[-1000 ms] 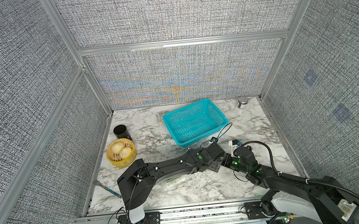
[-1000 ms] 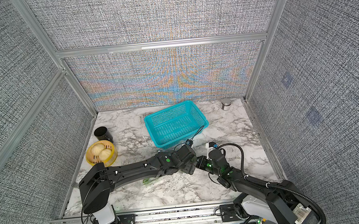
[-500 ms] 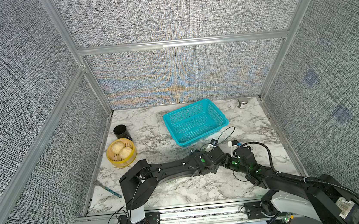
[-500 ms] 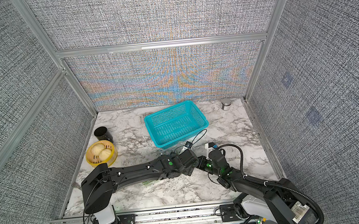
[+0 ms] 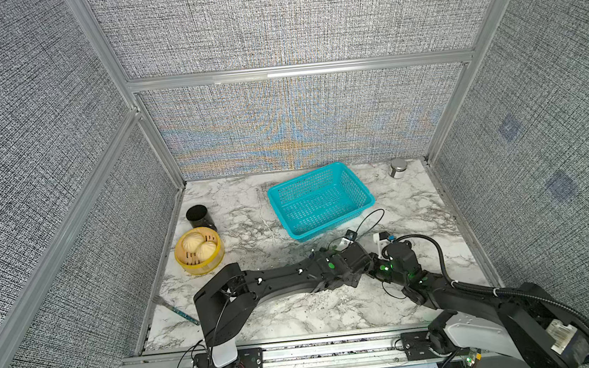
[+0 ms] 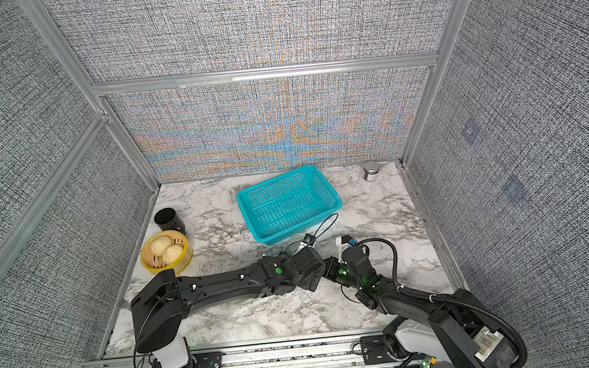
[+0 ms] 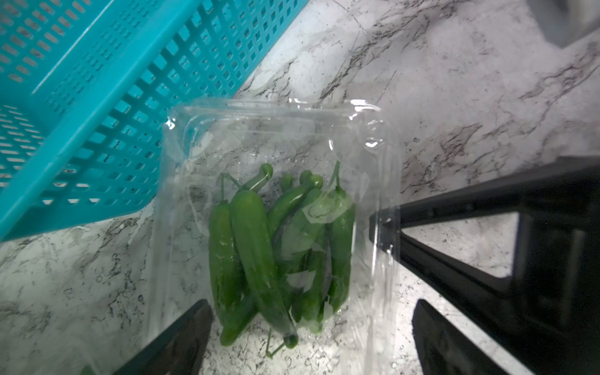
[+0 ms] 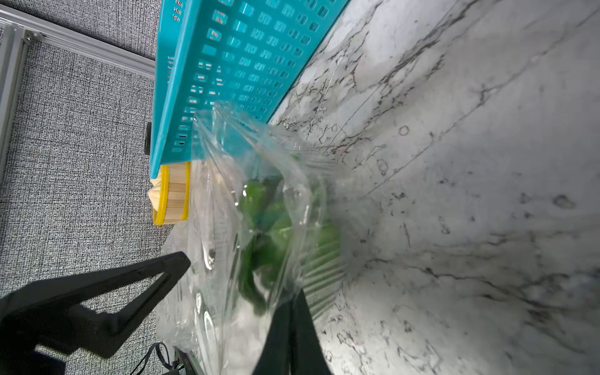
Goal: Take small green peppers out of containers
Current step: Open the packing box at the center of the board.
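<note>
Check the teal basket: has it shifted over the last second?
No. In both top views the teal basket keeps the same spot and angle relative to the steel canister and the back wall.

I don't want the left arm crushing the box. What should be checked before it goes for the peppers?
1. Right gripper shut on container edge: ok.
2. Left gripper open: ok.
3. Small green peppers within left gripper's span: ok.
4. Container open on top: cannot tell, plastic too clear.
5. Teal basket apart from container: cannot tell.
6. Peppers out: not ok, all visible ones inside.
</note>
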Motion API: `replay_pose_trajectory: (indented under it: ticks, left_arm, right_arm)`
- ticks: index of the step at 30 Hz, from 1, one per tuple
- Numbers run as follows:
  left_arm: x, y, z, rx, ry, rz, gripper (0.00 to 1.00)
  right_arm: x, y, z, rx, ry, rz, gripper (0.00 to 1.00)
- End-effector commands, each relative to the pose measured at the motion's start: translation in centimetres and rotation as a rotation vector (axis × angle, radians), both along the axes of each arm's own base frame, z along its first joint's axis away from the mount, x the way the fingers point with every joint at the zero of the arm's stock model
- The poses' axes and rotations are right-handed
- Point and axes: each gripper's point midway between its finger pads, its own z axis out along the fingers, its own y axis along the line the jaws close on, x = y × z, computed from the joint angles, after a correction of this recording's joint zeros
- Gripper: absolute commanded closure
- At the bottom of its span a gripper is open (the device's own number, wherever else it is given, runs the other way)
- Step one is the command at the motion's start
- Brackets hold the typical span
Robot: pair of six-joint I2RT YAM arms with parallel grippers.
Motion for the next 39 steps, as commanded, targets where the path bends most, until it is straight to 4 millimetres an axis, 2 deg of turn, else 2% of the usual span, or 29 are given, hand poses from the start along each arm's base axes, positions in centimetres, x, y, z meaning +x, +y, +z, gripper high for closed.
replay_pose_trajectory:
  ticks: [1,10,14,19,28,33,39]
  left_arm:
    - [0.7,1.1,0.1,0.060,-0.047,0.028,0.03]
    - [0.5,0.3,-0.2,0.037,-0.033,0.006,0.03]
    - [1.0,1.2,-0.3,0.091,-0.064,0.043,0.03]
    - [1.7,2.2,0.7,0.108,-0.118,0.090,0.04]
    - [2.0,2.0,1.8,0.118,-0.159,0.090,0.05]
    - [1.5,1.5,1.8,0.107,-0.152,0.065,0.05]
    - [-0.4,-0.3,1.0,-0.001,-0.052,-0.027,0.02]
  right_arm:
    - [0.0,0.3,0.9,0.029,-0.028,0.010,1.00]
    - [-0.4,0.0,1.2,0.028,-0.032,0.011,1.00]
    - [-0.6,0.0,1.0,0.032,-0.026,0.015,1.00]
    - [-0.9,0.0,0.6,0.020,-0.021,0.026,1.00]
    - [-1.2,-0.2,-0.2,-0.004,-0.013,0.038,1.00]
    - [-1.2,-0.1,-0.1,-0.006,-0.017,0.043,1.00]
    - [-1.1,0.0,0.0,-0.002,-0.016,0.049,1.00]
